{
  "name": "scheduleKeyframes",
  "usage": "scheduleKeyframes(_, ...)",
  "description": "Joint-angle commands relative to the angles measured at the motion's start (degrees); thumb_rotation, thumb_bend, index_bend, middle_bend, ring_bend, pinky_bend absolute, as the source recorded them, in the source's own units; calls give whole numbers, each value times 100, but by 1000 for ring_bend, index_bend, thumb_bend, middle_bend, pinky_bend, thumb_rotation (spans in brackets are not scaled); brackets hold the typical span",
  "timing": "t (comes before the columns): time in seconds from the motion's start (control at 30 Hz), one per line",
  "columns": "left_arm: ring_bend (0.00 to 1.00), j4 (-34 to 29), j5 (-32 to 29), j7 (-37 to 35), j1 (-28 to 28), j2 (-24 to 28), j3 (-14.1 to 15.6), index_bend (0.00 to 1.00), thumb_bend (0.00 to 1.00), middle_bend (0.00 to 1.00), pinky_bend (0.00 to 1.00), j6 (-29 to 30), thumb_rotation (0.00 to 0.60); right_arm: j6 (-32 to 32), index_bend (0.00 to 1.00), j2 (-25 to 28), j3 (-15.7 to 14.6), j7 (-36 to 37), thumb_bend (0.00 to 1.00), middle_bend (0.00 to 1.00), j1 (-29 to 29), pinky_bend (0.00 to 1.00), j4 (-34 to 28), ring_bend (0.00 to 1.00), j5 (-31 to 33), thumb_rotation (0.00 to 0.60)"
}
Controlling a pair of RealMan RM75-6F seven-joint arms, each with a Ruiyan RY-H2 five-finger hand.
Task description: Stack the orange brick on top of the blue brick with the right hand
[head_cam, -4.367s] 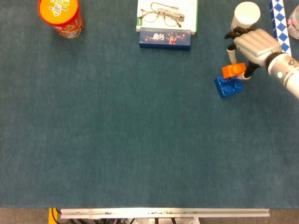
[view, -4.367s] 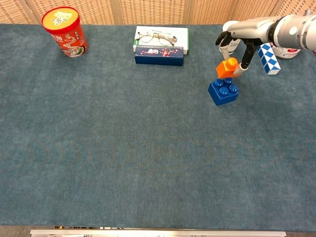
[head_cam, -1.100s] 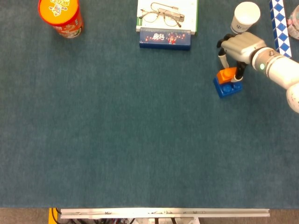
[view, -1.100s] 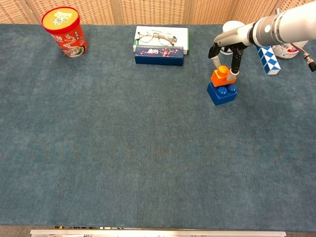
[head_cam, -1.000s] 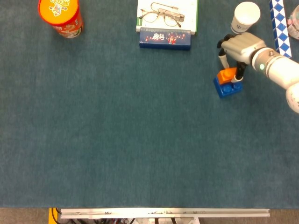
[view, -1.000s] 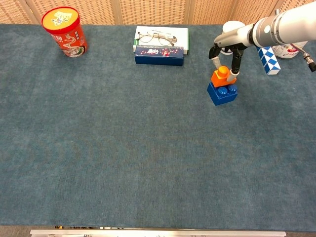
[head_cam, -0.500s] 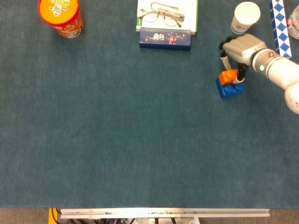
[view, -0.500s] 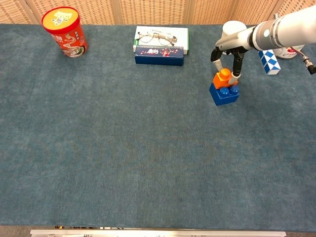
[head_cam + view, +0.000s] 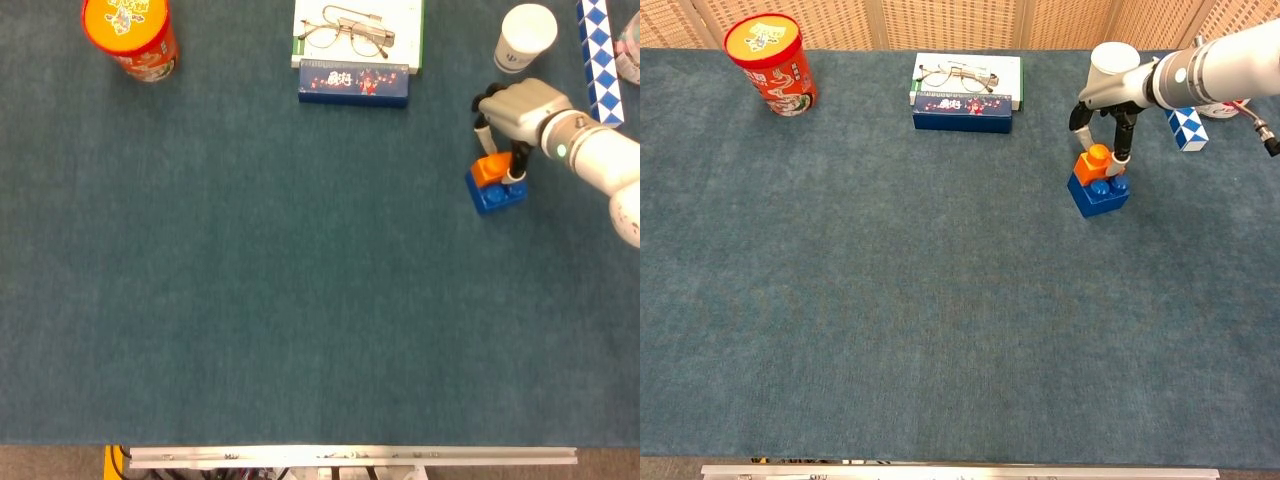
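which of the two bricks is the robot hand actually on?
The orange brick, the smaller one on top. The right robot hand pinches it from above, fingers on either side. The blue brick sits underneath, on the table.

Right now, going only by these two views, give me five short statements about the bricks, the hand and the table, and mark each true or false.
1. The orange brick sits on top of the blue brick. True.
2. The right hand is far from both bricks. False: its fingers flank the orange brick.
3. The glasses lie on the bare table. False: they rest on a white box.
4. A red canister stands at the far left. True.
5. The left hand holds the white cup. False: no left hand is visible.
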Motion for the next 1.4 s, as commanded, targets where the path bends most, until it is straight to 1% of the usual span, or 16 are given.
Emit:
scheduleKeyframes(0.03,380,-2,4,6,-1,0,3,463,0,465,524,0,600,22,374,68,-4,3,198,153,14,133,-86,22,-9,600)
scheduleKeyframes(0.07,380,-2,9,9,-1,0,5,463,0,465,524,1,600,31,323,97,-2,5,198,153,18,131,-125,22,-12,600)
scheduleKeyframes(0.13,380,-6,20,15,-1,-1,10,463,0,465,524,4,600,43,185,175,13,18,195,153,25,125,-227,22,-23,600)
scheduleKeyframes(0.23,380,-16,35,32,-1,-2,14,463,0,465,524,16,600,82,52,299,49,41,191,153,19,120,-388,22,-55,600)
scheduleKeyframes(0.3,380,-22,44,47,-1,-5,18,463,0,465,524,23,600,144,10,391,80,51,190,153,3,118,-511,22,-85,600)
scheduleKeyframes(0.37,380,-33,53,56,-2,-6,21,463,0,465,524,26,600,251,0,506,124,54,189,153,-28,117,-687,22,-128,600)
scheduleKeyframes(0.47,380,-44,69,59,-5,-3,27,463,0,465,524,25,600,418,0,717,176,29,188,153,-71,117,-1027,22,-209,600)
scheduleKeyframes(0.57,380,-57,94,55,-13,-1,32,463,0,465,524,25,600,738,2,1021,209,-70,188,153,-142,117,-1554,22,-314,600)
scheduleKeyframes(0.67,380,-74,120,40,-20,6,33,463,0,465,524,27,600,1327,65,1381,195,-307,190,153,-275,117,-2249,22,-390,600)
scheduleKeyframes(0.73,380,-91,150,26,-29,15,34,463,0,465,524,29,600,1871,146,1661,126,-633,190,154,-401,117,-2798,22,-449,600)
scheduleKeyframes(0.83,380,-126,212,-3,-42,29,36,463,0,465,524,46,600,2895,218,2018,-38,-1330,190,156,-705,117,-3589,22,-529,600)
scheduleKeyframes(0.97,380,-173,319,-20,-75,32,46,463,0,465,524,61,600,4401,264,2295,-301,-2441,191,158,-1344,117,-4453,22,-661,600)
scheduleKeyframes(1.07,380,-196,395,1,-103,22,69,463,0,465,524,50,600,5318,275,2328,-425,-3065,191,160,-1868,117,-4783,22,-855,600)
scheduleKeyframes(1.17,380,-224,460,30,-125,8,87,463,0,465,524,57,600,5945,277,2315,-482,-3395,190,160,-2323,117,-4941,22,-1096,600)
scheduleKeyframes(1.3,380,-244,552,56,-157,-17,117,463,0,465,524,54,600,6645,279,2283,-548,-3501,190,160,-3030,117,-4998,22,-1523,600)
scheduleKeyframes(1.4,380,-209,596,44,-191,-53,127,463,0,465,524,30,600,7074,297,2170,-579,-3487,190,160,-3550,117,-4825,22,-1822,600)
